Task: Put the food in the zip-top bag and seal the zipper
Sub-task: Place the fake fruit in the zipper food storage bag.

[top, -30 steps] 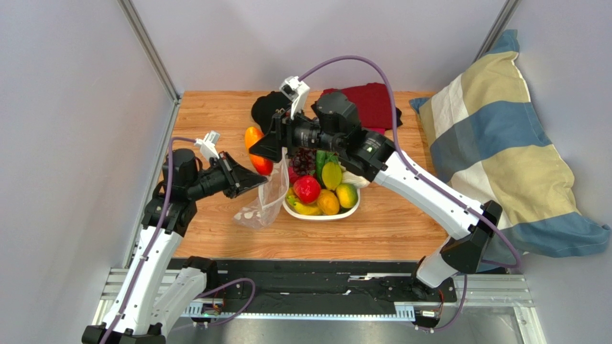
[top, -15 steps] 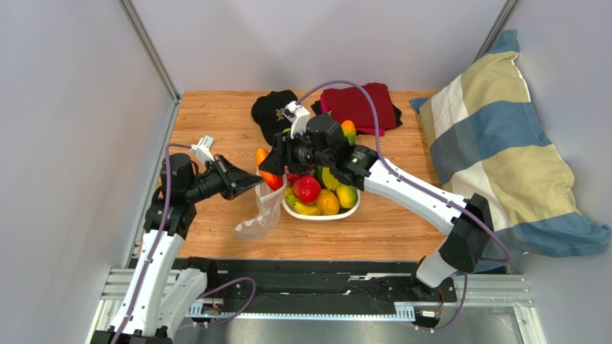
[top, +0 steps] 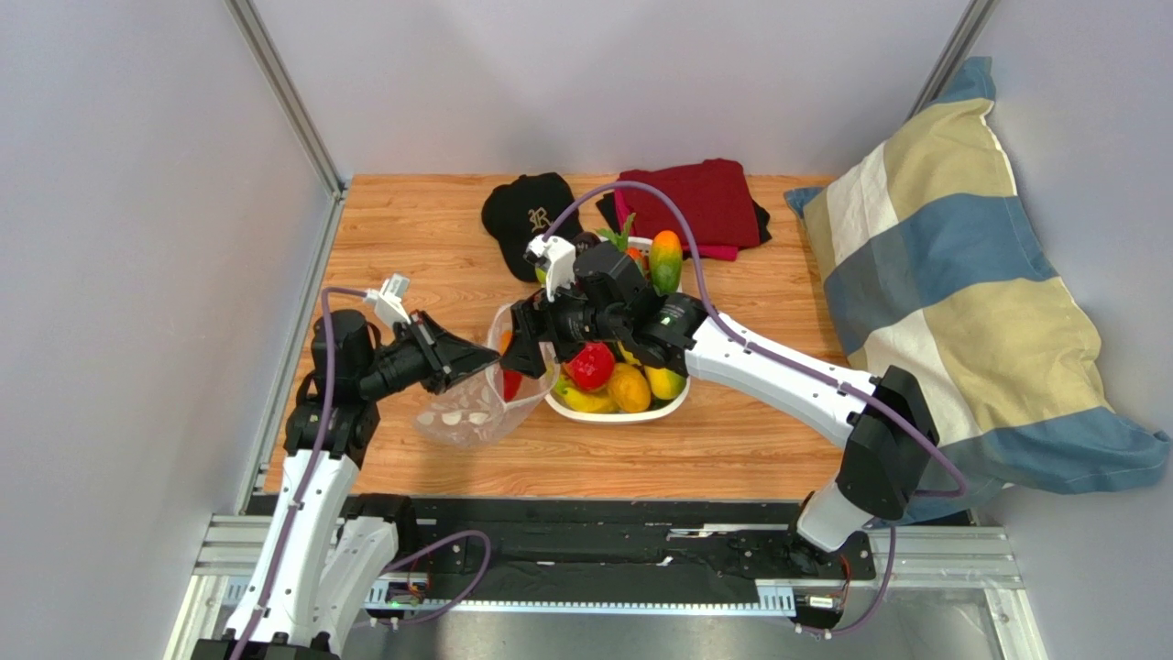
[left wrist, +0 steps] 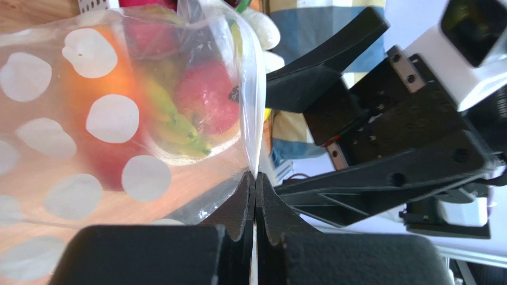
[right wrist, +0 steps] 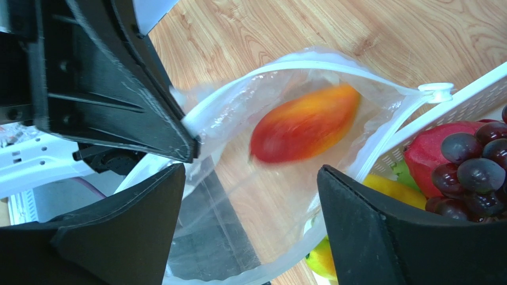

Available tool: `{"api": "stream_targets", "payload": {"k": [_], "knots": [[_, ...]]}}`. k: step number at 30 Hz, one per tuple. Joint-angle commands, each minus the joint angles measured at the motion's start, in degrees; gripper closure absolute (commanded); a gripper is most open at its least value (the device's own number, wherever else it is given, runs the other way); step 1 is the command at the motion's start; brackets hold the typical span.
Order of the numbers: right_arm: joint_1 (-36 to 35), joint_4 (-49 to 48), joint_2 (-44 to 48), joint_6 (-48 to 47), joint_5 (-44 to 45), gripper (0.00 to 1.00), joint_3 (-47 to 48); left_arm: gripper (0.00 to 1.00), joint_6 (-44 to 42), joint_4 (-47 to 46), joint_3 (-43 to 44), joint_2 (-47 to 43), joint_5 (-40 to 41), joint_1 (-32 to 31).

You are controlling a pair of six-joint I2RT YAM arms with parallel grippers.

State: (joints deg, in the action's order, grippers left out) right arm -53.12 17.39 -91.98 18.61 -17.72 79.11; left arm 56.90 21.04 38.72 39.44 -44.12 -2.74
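Pinching the rim of the zip-top bag (top: 472, 407) with closed jaws, the left gripper (left wrist: 255, 178) holds the mouth directly below the right gripper (right wrist: 250, 178), wide open and empty; a mango (right wrist: 304, 123) lies inside, other food (right wrist: 470, 169) in the white tray (right wrist: 458, 110) beside, nearest the right arm.

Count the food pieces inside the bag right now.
1: a red-orange mango inside the open dotted bag, near its mouth. Others may be hidden lower down.
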Motion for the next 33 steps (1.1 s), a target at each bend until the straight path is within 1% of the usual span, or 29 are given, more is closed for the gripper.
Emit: {"api": "stream_targets", "payload": {"k": [1, 4, 8, 14, 19, 23, 25, 29, 32, 33], "knots": [[-0.1, 1.2, 1.9, -4.3, -0.7, 0.10, 1.9, 1.00, -3.1, -6.5, -1.7, -1.9, -3.9, 0.5], [0.7, 3.0, 2.9, -4.5, -0.4, 0.10, 2.4, 1.00, -2.9, -9.4, -2.2, -3.0, -5.5, 0.5], [3.1, 6.4, 3.9, -3.3, 1.0, 0.13, 2.4, 1.00, -2.7, -12.0, -1.9, -4.5, -5.9, 0.6], [4.0, 9.3, 4.6, -4.3, 4.7, 0.14, 3.0, 1.00, -2.5, -13.3, -1.9, -4.9, -6.2, 0.6], [5.6, 10.6, 4.4, -4.6, 1.0, 0.16, 7.9, 1.00, -3.8, -11.0, -2.1, -5.2, -6.2, 0.6], [6.4, 14.3, 4.6, -5.8, -1.7, 0.17, 11.2, 1.00, -4.3, -10.7, -2.3, -5.3, -6.2, 0.6], [6.4, 15.2, 5.2, -6.3, -0.7, 0.16, 10.6, 1.00, -3.8, -11.8, -2.6, -5.5, -6.3, 0.6], [6.5, 17.0, 5.4, -7.3, 4.3, 0.16, 7.4, 1.00, -2.9, -13.3, -2.9, -5.6, -6.3, 0.6], [7.2, 17.0, 5.1, -6.0, 2.3, 0.16, 5.4, 1.00, -3.1, -13.3, -2.8, -5.8, -6.4, 0.6], [7.3, 16.8, 5.0, -5.5, 1.5, 0.18, 5.0, 1.00, -3.4, -13.2, -2.9, -5.9, -6.6, 0.6]]}}
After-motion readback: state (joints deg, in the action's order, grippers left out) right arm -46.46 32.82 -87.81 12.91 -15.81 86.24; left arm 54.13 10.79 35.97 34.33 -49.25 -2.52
